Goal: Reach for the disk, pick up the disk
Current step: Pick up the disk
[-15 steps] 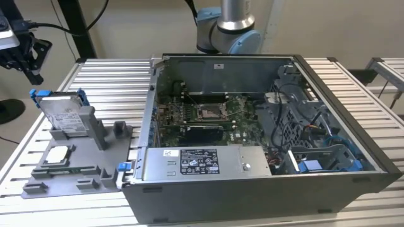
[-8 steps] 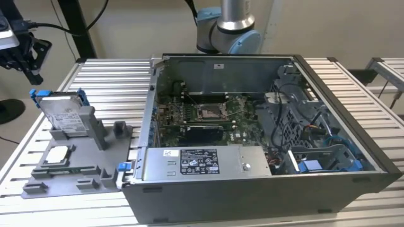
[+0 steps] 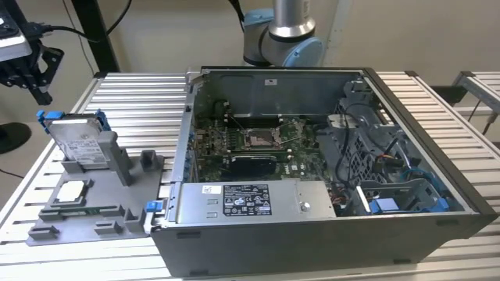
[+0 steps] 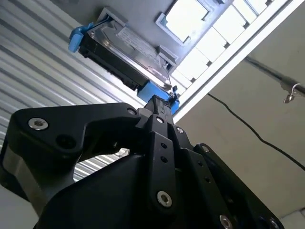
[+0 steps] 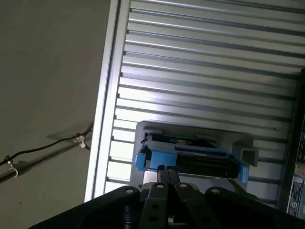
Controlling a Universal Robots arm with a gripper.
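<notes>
At the exterior view's upper left, the black gripper (image 3: 37,88) hangs above the slatted table's (image 3: 133,99) left edge, holding nothing. In both wrist views its fingers are pressed together, the tips (image 4: 159,102) (image 5: 165,171) pointing toward the disk's blue bracket. The exterior view shows clear air between gripper and disk.

The disk (image 3: 78,140) is below and just right of the gripper, at the frame's left middle. It stands on edge, leaning back a little, in the slot of a grey holder (image 3: 117,158), with its white label facing the camera and blue bracket ends showing at its top corners. The second wrist view shows its metal face (image 4: 128,52) and the first wrist view its dark edge between blue ends (image 5: 190,155).

The holder's flat base (image 3: 93,225) reaches into the lower left of the frame. A square recess in it holds a small silver chip (image 3: 72,190) lying flat, near the disk's foot.

The open case (image 3: 312,246) takes up the centre and right of the frame, lying on its side beside the holder. In it, from left to right:
- a green board (image 3: 234,140) with a square socket (image 3: 259,137)
- a silver labelled box (image 3: 242,202) along the near wall
- dark cables (image 3: 390,158)
- a blue caddy (image 3: 390,206) in the lower right compartment

Behind the case, at top centre, stands the arm's base (image 3: 281,29).
</notes>
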